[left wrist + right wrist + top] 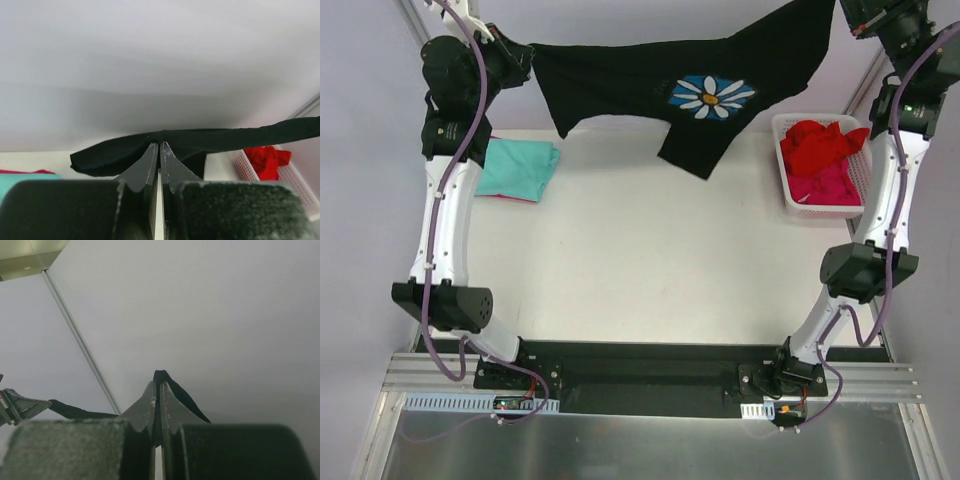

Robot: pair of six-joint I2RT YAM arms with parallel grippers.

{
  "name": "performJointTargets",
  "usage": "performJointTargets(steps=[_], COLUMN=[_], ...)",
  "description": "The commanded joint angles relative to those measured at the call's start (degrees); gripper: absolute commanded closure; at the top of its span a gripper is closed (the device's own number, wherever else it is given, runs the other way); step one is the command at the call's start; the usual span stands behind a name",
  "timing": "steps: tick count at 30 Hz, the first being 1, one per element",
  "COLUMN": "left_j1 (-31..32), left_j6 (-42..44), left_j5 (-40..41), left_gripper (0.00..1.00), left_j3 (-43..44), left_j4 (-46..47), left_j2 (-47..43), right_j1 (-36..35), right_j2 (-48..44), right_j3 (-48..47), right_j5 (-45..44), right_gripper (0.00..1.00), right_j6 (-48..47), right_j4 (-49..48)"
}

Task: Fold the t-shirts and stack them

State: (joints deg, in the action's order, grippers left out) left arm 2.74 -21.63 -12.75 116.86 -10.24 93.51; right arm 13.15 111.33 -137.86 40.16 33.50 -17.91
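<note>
A large black t-shirt (690, 75) with a white-and-blue flower print hangs stretched in the air across the back of the table. My left gripper (527, 57) is shut on its left edge, and the black cloth (200, 140) runs across its closed fingertips. My right gripper (845, 15) is shut on the shirt's right edge high up, a fold of black cloth (172, 387) pinched between its fingers. A folded teal t-shirt (518, 168) lies on the table at the back left. Red (820, 142) and pink (825, 185) t-shirts lie in the basket.
A white slotted plastic basket (790, 205) stands at the back right of the white table (640, 260). A pink edge shows under the teal shirt. Both arms rise from the bases at the near edge, along the table's sides.
</note>
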Motion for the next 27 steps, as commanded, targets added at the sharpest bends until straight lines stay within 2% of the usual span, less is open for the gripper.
performJointTargets(steps=[1,6,7,9,10,12,13,14,16,17,22,27], left_j1=[0.9,0.9,0.9,0.9,0.9,0.9,0.9,0.8,0.8,0.8,1.6,2.9], left_j6=[1.7,2.4,2.5,2.8,2.6,2.0,1.3,0.7,-0.5,-1.2,-3.4,-3.5], left_j5=[2.4,3.1,3.3,3.8,4.4,5.5,6.2,6.7,6.6,6.1,2.9,2.0], left_gripper=[1.00,1.00,1.00,1.00,1.00,1.00,1.00,1.00,1.00,1.00,1.00,1.00], left_j3=[-7.5,-22.6,-25.0,-32.8,-35.8,-44.4,-47.8,-49.1,-50.4,-50.8,-54.1,-56.0], left_j4=[5.5,7.8,8.3,8.5,8.6,8.3,4.7,2.9,-2.6,-7.6,-14.4,-19.4], left_j2=[-10.1,-16.5,-17.3,-20.4,-21.5,-25.1,-26.0,-26.7,-28.6,-29.0,-34.0,-37.2], right_j1=[0.0,-1.5,-1.7,-2.5,-2.7,-3.5,-3.9,-4.8,-5.2,-5.2,-7.8,-10.8], right_j2=[-11.6,-21.2,-23.9,-27.0,-32.5,-38.8,-41.5,-46.2,-49.6,-53.0,-57.4,-60.8], right_j3=[7.7,29.2,36.3,44.3,56.4,68.1,73.7,75.3,76.4,77.5,76.6,80.2], right_j5=[2.9,9.4,11.3,16.2,16.0,13.5,12.4,9.3,5.9,3.5,-0.7,-2.1], right_gripper=[1.00,1.00,1.00,1.00,1.00,1.00,0.99,1.00,0.99,1.00,1.00,1.00], right_j6=[0.7,2.3,2.8,2.3,1.5,-3.5,-7.0,-11.7,-19.7,-20.9,-24.7,-24.9], right_j4=[-9.2,-10.3,-8.0,-4.4,-1.0,1.4,9.7,16.4,31.9,34.7,46.9,50.6])
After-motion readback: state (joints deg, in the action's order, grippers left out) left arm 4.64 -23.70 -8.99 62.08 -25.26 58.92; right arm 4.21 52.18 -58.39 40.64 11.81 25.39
